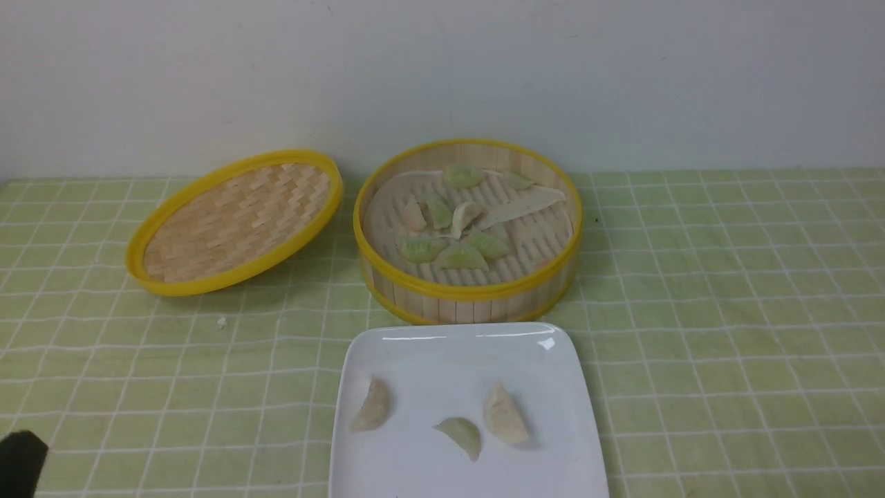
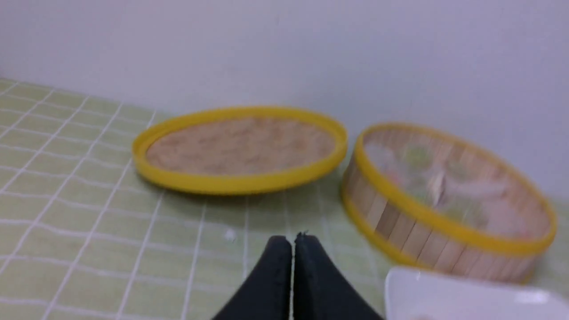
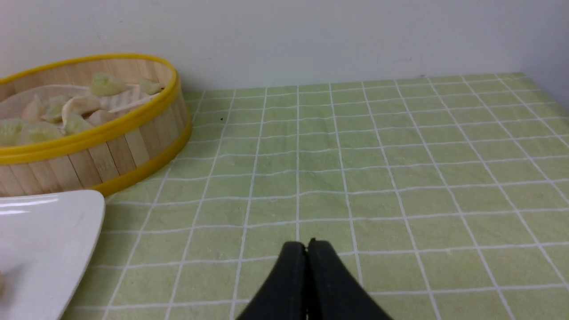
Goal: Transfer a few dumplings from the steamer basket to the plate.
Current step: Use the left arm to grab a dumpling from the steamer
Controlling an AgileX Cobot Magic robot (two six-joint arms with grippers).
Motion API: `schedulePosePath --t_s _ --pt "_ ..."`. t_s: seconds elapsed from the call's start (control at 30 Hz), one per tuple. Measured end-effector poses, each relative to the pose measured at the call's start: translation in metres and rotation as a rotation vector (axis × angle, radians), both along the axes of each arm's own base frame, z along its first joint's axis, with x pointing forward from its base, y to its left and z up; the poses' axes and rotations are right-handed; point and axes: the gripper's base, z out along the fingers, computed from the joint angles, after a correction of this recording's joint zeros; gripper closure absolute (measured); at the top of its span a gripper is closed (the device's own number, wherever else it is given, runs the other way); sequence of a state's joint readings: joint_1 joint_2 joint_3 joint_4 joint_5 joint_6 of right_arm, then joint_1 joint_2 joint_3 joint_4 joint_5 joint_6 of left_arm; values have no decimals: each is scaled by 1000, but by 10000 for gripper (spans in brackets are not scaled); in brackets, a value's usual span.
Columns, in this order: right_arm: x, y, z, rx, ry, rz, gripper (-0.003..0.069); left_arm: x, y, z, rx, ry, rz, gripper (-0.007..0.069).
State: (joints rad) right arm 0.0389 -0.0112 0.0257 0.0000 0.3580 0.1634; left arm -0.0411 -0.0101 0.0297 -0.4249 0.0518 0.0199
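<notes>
The steamer basket (image 1: 467,294) stands at the table's middle back and holds several pale green and cream dumplings (image 1: 460,257). The white square plate (image 1: 449,349) lies in front of it and carries three dumplings: a cream one (image 1: 373,404), a green one (image 1: 463,434) and a cream one (image 1: 505,415). My left gripper (image 2: 292,242) is shut and empty, low over the cloth at the front left; only a black tip of it (image 1: 21,460) shows in the front view. My right gripper (image 3: 306,245) is shut and empty over the cloth to the right of the plate (image 3: 44,231), and does not show in the front view.
The woven yellow-rimmed lid (image 1: 235,221) lies tilted to the left of the basket. A small white crumb (image 1: 221,321) lies on the green checked cloth (image 1: 726,311). A white wall runs behind the table.
</notes>
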Motion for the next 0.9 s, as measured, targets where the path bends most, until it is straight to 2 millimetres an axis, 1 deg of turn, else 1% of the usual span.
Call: schedulePosePath --t_s 0.03,0.1,0.13,0.2,0.23,0.27,0.3,0.4,0.47,0.5,0.53,0.6,0.63,0.67,0.7,0.73,0.77,0.8,0.87,0.9 --pt "0 1 1 37 -10 0 673 0 1 3 -30 -27 11 631" --pt "1 2 7 233 -82 -7 673 -1 8 13 -160 -144 68 631" --pt "2 2 11 297 -121 -10 673 -2 10 16 -192 -176 86 631" --pt "2 1 21 509 -214 -24 673 -4 16 25 -286 -266 129 631" --pt "1 0 24 558 -247 -29 673 -5 17 28 -318 -285 133 631" --pt "1 -1 27 612 -283 -36 673 -7 17 37 -353 -310 124 631" --pt "1 -2 29 644 -306 -42 673 -9 16 45 -363 -328 114 631" --pt "0 -5 32 682 -347 -53 673 -16 10 82 -352 -341 42 631" --pt "0 -6 34 708 -364 -59 673 -14 2 111 -292 -252 -30 631" --pt "0 -6 34 711 -369 -60 673 -13 0 113 -276 -225 -43 631" --pt "0 -6 35 733 -377 -64 673 -3 -7 136 -199 -103 -99 631" --pt "-1 -3 40 738 -333 -39 673 13 -16 154 -94 66 -170 631" --pt "-3 0 48 721 -297 -9 673 25 -21 161 -43 170 -218 631" --pt "-6 5 61 681 -254 38 673 34 -25 164 -2 274 -270 631" --pt "-10 8 76 633 -232 73 673 47 -30 167 42 377 -325 631" --pt "-12 12 88 577 -166 111 673 66 -34 167 78 488 -382 631" --pt "-13 15 102 524 -109 142 673 82 -38 169 120 562 -443 631" --pt "-12 17 113 483 -73 163 673 94 -41 166 145 632 -496 631" --pt "-7 24 137 376 76 221 673 129 -47 159 185 749 -594 631" --pt "-3 27 144 327 158 249 673 142 -49 155 200 787 -633 631"
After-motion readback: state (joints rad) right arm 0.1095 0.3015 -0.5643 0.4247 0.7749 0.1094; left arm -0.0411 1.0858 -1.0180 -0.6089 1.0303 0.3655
